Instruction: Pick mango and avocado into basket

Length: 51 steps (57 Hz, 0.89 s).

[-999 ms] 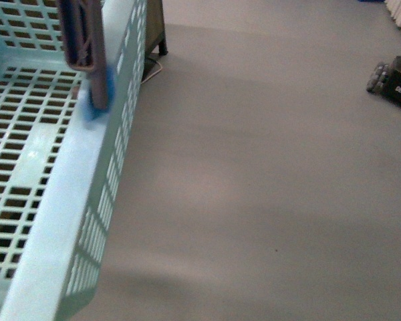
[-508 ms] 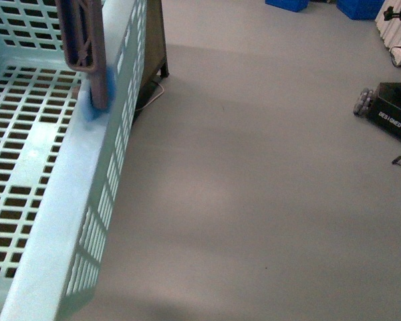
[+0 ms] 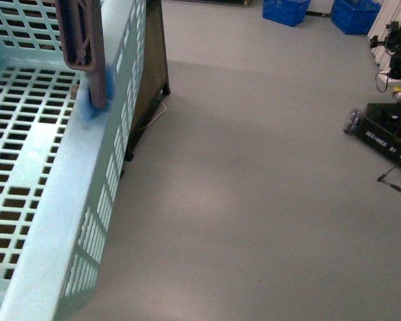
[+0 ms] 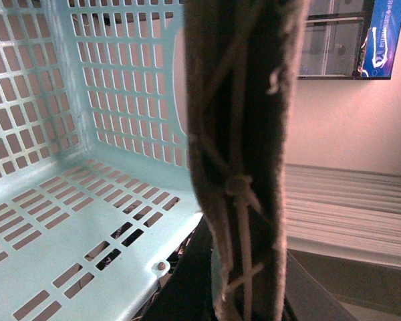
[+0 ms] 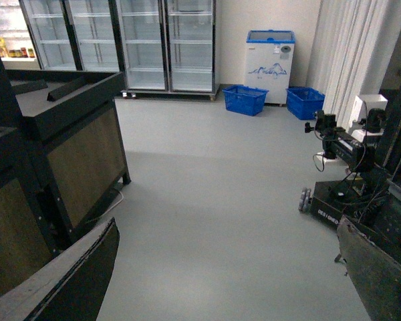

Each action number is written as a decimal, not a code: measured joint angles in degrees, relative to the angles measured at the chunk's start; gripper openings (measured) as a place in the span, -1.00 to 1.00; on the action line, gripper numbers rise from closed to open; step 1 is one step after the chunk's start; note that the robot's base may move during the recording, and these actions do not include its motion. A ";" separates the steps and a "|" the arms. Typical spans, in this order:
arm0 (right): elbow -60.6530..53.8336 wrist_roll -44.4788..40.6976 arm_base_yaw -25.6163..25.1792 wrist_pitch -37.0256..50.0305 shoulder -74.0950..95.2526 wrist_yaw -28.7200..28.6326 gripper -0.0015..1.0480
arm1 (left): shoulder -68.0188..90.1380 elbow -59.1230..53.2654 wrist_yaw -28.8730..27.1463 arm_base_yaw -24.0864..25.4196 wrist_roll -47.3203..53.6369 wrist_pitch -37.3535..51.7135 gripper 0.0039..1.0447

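The mint-blue slotted basket (image 3: 67, 194) fills the left of the front view, held up above the grey floor; what shows of its inside is empty. Its brown-grey handle (image 3: 83, 40) hangs at its rim. In the left wrist view my left gripper (image 4: 244, 304) is shut on that handle (image 4: 240, 134), with the basket's floor (image 4: 73, 227) beside it. My right gripper (image 5: 227, 281) is open and empty over bare floor; its two dark fingers (image 5: 87, 274) stand wide apart. The mango and the avocado are out of view.
A dark wooden display stand (image 3: 147, 73) stands right behind the basket, also in the right wrist view (image 5: 73, 147). Blue crates (image 3: 286, 10) lie far back. A black wheeled robot base (image 3: 384, 130) stands at the right. Glass-door fridges (image 5: 147, 43) line the back wall.
The front view has swung upward and round: the wooden stand, blue crates and wheeled base have come further into sight. The basket keeps its place in the view.
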 joint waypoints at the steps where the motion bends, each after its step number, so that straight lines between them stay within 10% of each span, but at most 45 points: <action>1: 0.00 0.00 0.00 0.00 0.00 -0.07 0.85 | 0.00 0.00 0.00 0.00 0.02 0.00 -0.82; 51: 0.00 -0.02 0.00 0.00 0.00 -0.09 0.85 | -0.07 -0.02 -0.02 0.00 0.02 0.00 -0.82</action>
